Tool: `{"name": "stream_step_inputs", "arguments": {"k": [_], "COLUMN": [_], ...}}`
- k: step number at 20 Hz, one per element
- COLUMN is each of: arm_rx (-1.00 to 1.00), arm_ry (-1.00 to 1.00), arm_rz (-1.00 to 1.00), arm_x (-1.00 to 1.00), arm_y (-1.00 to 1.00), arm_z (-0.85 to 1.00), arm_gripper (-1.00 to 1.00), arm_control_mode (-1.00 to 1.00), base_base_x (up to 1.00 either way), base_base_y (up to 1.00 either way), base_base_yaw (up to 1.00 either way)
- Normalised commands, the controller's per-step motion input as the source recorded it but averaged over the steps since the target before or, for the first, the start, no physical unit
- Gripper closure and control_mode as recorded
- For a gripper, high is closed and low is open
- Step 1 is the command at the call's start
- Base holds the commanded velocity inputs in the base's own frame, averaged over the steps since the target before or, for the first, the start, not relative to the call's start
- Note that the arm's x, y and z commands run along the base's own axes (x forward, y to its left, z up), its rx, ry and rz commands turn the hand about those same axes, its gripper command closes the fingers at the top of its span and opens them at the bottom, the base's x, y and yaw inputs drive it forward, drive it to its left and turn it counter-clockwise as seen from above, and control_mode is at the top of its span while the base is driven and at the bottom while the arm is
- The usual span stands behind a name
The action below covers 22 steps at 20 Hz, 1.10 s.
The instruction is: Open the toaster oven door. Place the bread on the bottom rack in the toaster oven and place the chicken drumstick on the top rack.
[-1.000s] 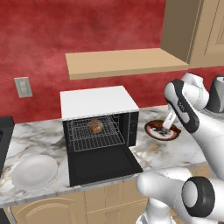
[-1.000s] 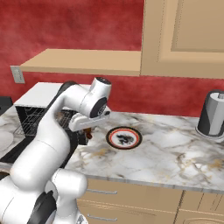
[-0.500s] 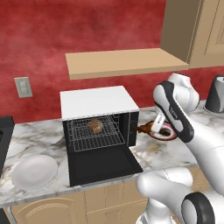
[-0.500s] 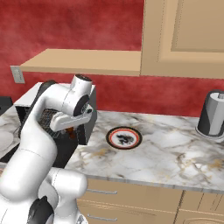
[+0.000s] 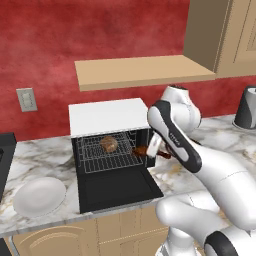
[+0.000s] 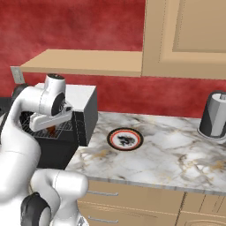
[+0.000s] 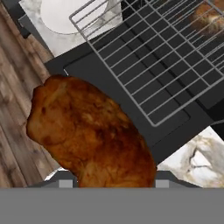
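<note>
The gripper (image 5: 148,150) is clenched on the chicken drumstick (image 7: 89,135) just in front of the toaster oven (image 5: 107,120) on the counter (image 6: 167,150), above its dropped-open toaster oven door (image 5: 117,187), while the bread (image 5: 109,144) sits on a wire rack (image 5: 107,156) inside

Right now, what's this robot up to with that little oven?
The robot's arm is carrying a chicken drumstick in its gripper, right at the open front of the toaster oven. The oven door is folded down flat, and the bread already sits on a wire rack inside. The drumstick is not yet on a rack. A white plate lies left of the oven, and a patterned plate sits to its right.
</note>
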Motion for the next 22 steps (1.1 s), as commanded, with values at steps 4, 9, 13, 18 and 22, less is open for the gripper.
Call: {"name": "stream_step_inputs", "arguments": {"k": [4,9,13,18,22], "arm_rx": [-0.05,0.00,0.00,-0.02,-0.01], "arm_ry": [0.00,-0.02,-0.07,-0.02,0.00], "arm_rz": [-0.02,-0.16,-0.31,-0.26,-0.09], "arm_x": [0.15,0.10,0.06,0.21,0.11], "arm_y": [0.59,0.41,0.37,0.28,0.16], "arm_z": [0.00,0.00,-0.02,-0.10,-0.07], "arm_gripper": [1.00,1.00,1.00,1.00,1.00], "arm_control_mode": [-1.00,-1.00,-1.00,-1.00,-1.00], "base_base_x": [0.00,0.00,0.00,0.00,0.00], "base_base_y": [0.00,0.00,0.00,0.00,0.00], "base_base_yaw": [0.00,0.00,0.00,0.00,0.00]}}
